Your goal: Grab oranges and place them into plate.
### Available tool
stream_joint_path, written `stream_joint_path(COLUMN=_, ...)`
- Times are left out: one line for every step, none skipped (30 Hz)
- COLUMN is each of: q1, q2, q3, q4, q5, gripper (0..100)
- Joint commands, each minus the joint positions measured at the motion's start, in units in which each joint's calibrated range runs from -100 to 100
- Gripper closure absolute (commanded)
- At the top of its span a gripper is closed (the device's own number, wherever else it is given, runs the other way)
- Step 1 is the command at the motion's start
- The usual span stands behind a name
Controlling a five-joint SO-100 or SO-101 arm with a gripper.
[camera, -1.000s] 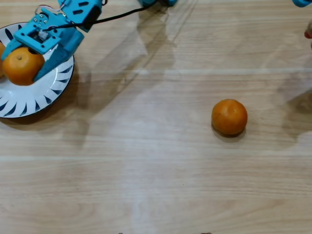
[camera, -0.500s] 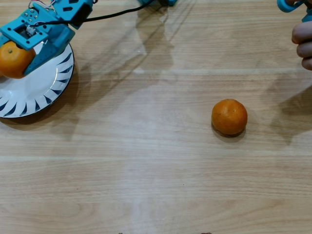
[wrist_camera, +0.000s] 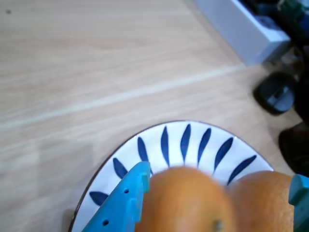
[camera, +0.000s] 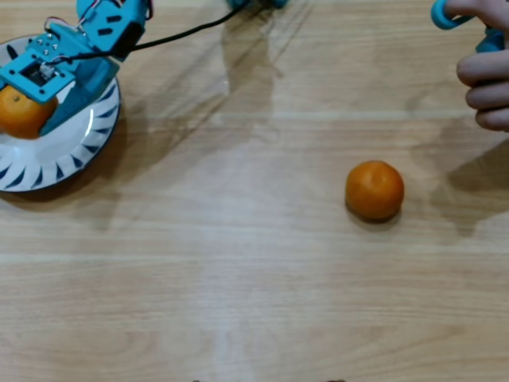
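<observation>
The blue gripper (camera: 20,111) pinches one orange (camera: 21,112) between its fingers, over the plate (camera: 79,147) at the left edge of the overhead view. In the wrist view a second orange (wrist_camera: 263,200) sits right beside the held one (wrist_camera: 186,200) (both below the blue-leafed rim). Far right of the gripper, a third orange (camera: 374,190) lies on the wooden table (camera: 238,263).

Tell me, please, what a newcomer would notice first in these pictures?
The blue gripper at the overhead view's top left, holding an orange over the blue-leafed white plate. The wrist view shows a second orange beside the held one. A lone orange sits on the wooden table right of centre, and a person's hand enters at the upper right edge.
</observation>
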Motion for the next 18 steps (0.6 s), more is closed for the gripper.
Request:
stream_joint_path(q1=1.66, q2=-0.38, q3=-3.91, q4=-0.79, q5=-0.09, gripper=68)
stream_joint_path(q1=1.82, q2=-0.38, q3=-3.82, q4=-0.71, q5=-0.09, gripper=68)
stream_joint_path(q1=1.82, q2=-0.38, q3=-3.73, q4=-0.71, q5=-0.14, gripper=68)
stream_joint_path(q1=1.82, q2=-0.38, q3=-3.73, q4=-0.71, q5=-0.19, gripper=68)
stream_joint_path(q1=1.90, q2=-0.38, q3=-3.73, q4=-0.71, q5=-0.04, gripper=68)
stream_joint_path(q1=1.90, q2=-0.38, q3=-3.73, q4=-0.71, q5=0.07, gripper=68)
stream_joint_path(q1=1.58, q2=-0.55, q3=-3.73, q4=-0.71, q5=0.12, gripper=68)
stream_joint_path(q1=1.17, q2=-0.89, q3=-3.73, q4=-0.71, q5=0.12, gripper=68)
stream_joint_path(q1=0.61, q2=-1.14, q3=-3.73, q4=-0.71, q5=0.17, gripper=68)
stream_joint_path(q1=-0.60, q2=-1.23, q3=-3.73, q4=-0.71, q5=0.17, gripper=68)
stream_joint_path(q1=-1.73, q2=-1.48, q3=-3.82, q4=-0.71, q5=0.17, gripper=68)
stream_joint_path(q1=-3.02, q2=-2.24, q3=-3.82, q4=-0.71, q5=0.17, gripper=68)
stream_joint_path(q1=-4.63, q2=-3.51, q3=-3.64, q4=-0.62, q5=0.17, gripper=68)
stream_joint_path(q1=-6.49, q2=-5.11, q3=-3.09, q4=-0.19, q5=0.17, gripper=69)
stream_joint_path(q1=-8.10, q2=-7.06, q3=-2.19, q4=1.01, q5=0.17, gripper=70)
stream_joint_path(q1=-9.71, q2=-9.26, q3=-1.19, q4=2.73, q5=0.17, gripper=72)
stream_joint_path(q1=-11.65, q2=-11.96, q3=-0.20, q4=4.96, q5=0.23, gripper=75)
stream_joint_path(q1=-13.66, q2=-14.67, q3=1.07, q4=7.89, q5=0.23, gripper=78)
